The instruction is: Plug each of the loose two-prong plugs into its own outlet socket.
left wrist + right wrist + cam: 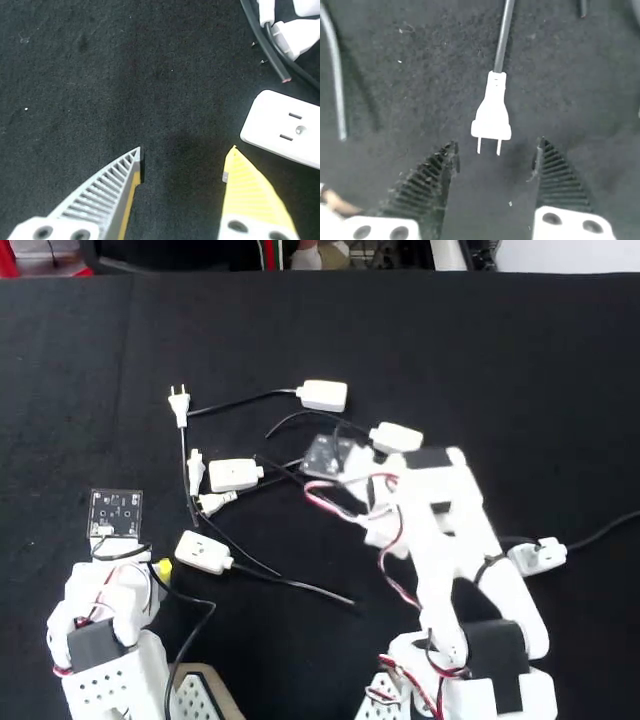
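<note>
**Now the right claw squares up to a plug**

The right gripper [496, 144] hangs part open, empty. Its jaws stand either side of a white plug [491, 117] that lies flat on the black table [520, 360], prongs pointing back at the claw. That looks like a line-up for a straight pinch on the plug's body. In the high view this arm stretches to mid-frame, among the cables [250, 565]. At lower left the left gripper [186, 150] is open and empty too. A socket [285, 127] sits just beside its yellow finger [245, 185], probably so it can steady the socket for the push. That socket is unfilled.
</note>
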